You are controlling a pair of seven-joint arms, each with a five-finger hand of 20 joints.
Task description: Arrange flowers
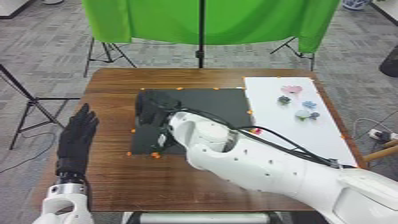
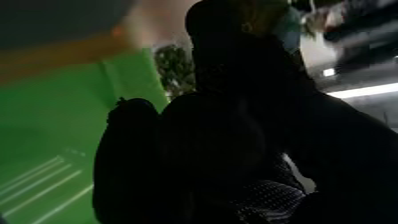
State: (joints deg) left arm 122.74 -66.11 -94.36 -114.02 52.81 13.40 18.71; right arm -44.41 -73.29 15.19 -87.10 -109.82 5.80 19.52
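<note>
My left hand (image 1: 78, 134) is held out straight and open over the table's left side. My right hand (image 1: 156, 104) is above the black mat (image 1: 209, 97), toward its far left part; how it is posed is hard to make out. In the right wrist view my right hand (image 2: 209, 135) is very dark, with something leafy and grey-green (image 2: 175, 67) beside it; whether it touches the hand is unclear. On the white board (image 1: 266, 92) lie a pink flower (image 1: 291, 89), a dark green one (image 1: 284, 100), a small blue one (image 1: 309, 104) and pale blue ones (image 1: 303, 114).
My right arm crosses the mat and the board's near part. A small red and yellow thing (image 1: 256, 131) shows beside that forearm. Orange marks line the mat and board. Beyond the brown table (image 1: 115, 80) hangs a green cloth (image 1: 160, 20) on stands.
</note>
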